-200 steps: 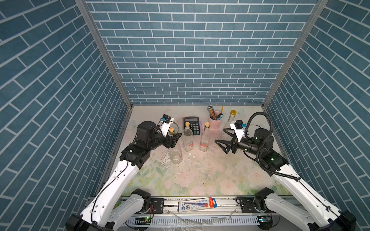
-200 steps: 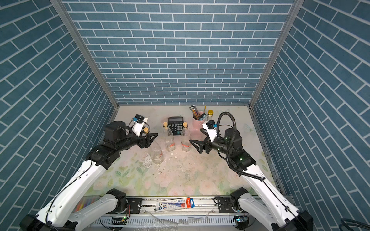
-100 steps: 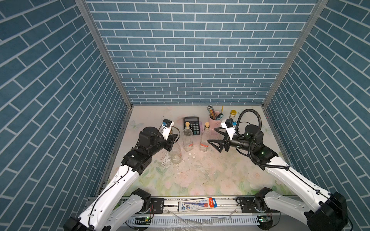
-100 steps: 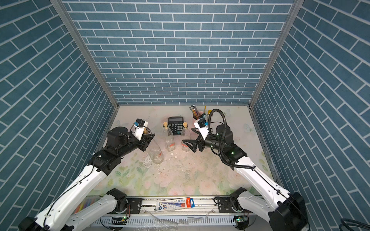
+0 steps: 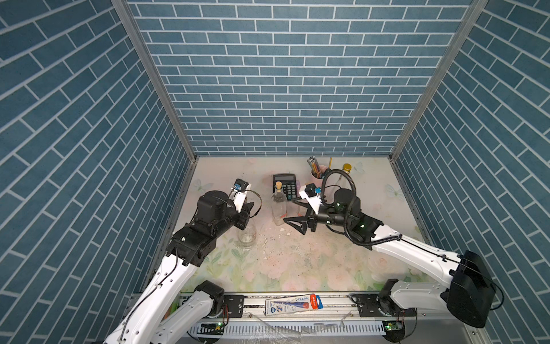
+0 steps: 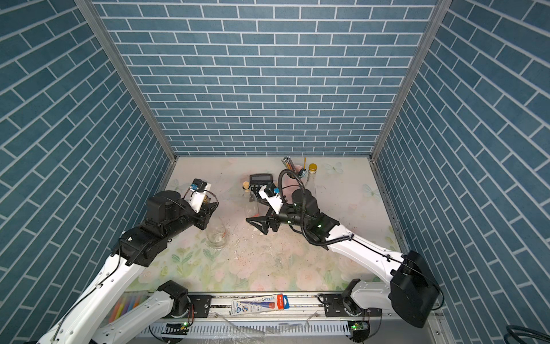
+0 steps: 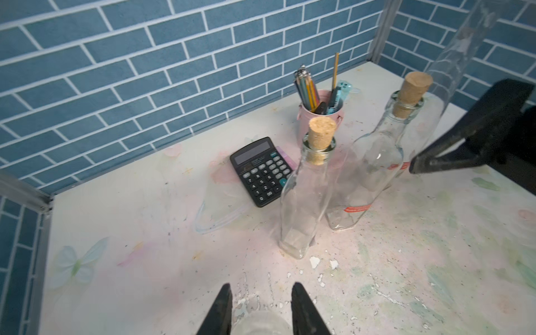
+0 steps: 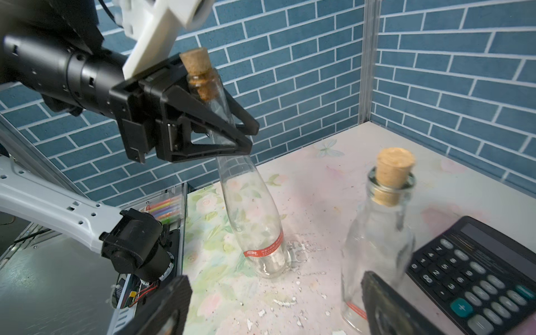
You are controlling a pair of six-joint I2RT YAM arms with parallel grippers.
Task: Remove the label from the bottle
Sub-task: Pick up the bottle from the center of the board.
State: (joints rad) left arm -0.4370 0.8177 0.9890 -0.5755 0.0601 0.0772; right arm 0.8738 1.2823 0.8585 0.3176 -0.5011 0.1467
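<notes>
Bottle (image 8: 252,220) tilts, neck clamped by left gripper (image 8: 250,135); right gripper (image 8: 272,293) gapes alongside.

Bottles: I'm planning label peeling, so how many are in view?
4. A tilted bottle in the left claw; a corked bottle before the calculator; a second corked bottle just beside it; a yellow-capped bottle by the pencil cup at the back. None looks hidden.

The clear glass bottle (image 8: 249,220) — corked, empty — hangs tilted with its base off the surface (image 8: 319,203), neck clamped between the left gripper's (image 8: 251,138) fingers (image 8: 214,121). A thin red label (image 8: 265,250) — white print — bands it just above the base.
</notes>
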